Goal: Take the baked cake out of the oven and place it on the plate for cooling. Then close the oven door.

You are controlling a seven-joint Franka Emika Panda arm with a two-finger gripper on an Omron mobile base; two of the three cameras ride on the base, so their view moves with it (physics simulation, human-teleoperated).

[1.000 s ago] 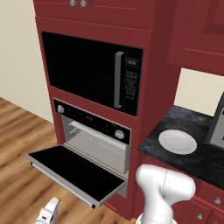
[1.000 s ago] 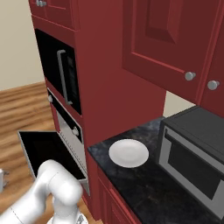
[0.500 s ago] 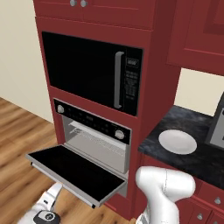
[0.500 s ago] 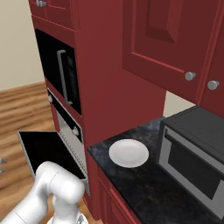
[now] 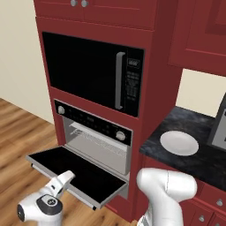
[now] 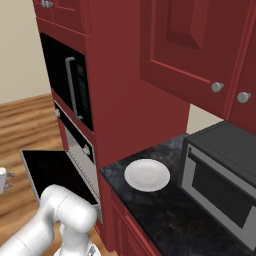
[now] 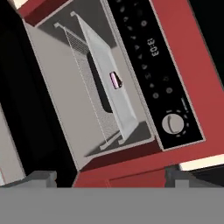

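— Silver-grey, that oven [image 5: 95, 141]; set into the red cabinet column under the black microwave [image 5: 90, 70]; its black control strip carries a round knob at each end.

— And the oven door [image 5: 77, 176]?

— Dropped flat, dark glass facing up, sticking out over the wooden floor [image 5: 20, 132]; from the right base view it shows as a black panel [image 6: 52, 172] beside the white arm.

— Where is the gripper [image 7: 109, 177]?

— Out in front of the door's outer edge; the wrist [image 5: 46, 205] sits above the level of the open door, pointing forward toward the cavity; in the hand view the two dark finger tips [image 7: 39, 178] stand far apart at either side of the frame, nothing between them; wide open, holding nothing.

— The baked cake [image 7: 114, 80]?

— Inside the oven, on the pale tray resting on the wire rack [image 7: 89, 78]; a small dark piece with a pink band, seen edge-on in the rolled hand view; well apart from the fingers.

— The plate [image 5: 178, 143]?

— White, round, bare; lying on the dark speckled counter [image 5: 194, 161] to the right of the oven column; in the right base view it [image 6: 147, 175] sits between the column and a grey countertop appliance [image 6: 222, 177].
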